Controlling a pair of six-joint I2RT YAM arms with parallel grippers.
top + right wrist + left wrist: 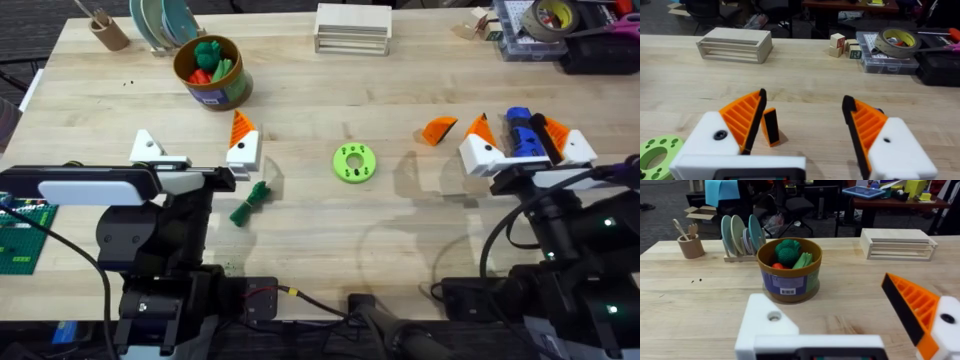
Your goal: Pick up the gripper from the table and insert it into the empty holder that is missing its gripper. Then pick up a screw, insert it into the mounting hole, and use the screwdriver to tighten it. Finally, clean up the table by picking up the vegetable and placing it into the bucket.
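The loose orange gripper wedge (438, 130) (771, 126) lies on the table just left of my right gripper (517, 125) (804, 100). That gripper is open, with orange pads on both fingers. In the overhead view the blue and black screwdriver (522, 132) sits between its spread fingers, ungripped. My left gripper (193, 140) (832, 305) is open too. Its bare white finger is the holder (147, 147) (767, 322); the other finger carries an orange pad (912, 305). The dark green vegetable (250, 205) lies by the left arm. The bucket (211, 72) (790, 282) holds toy food.
A lime-green ring disc (354, 163) (655, 157) lies mid-table. Along the far edge stand a utensil cup (110, 30), a plate rack (165, 22), a wooden rack (352, 28) and a parts box with a tape roll (550, 15). Tiny dark specks (696, 281) lie left of the bucket.
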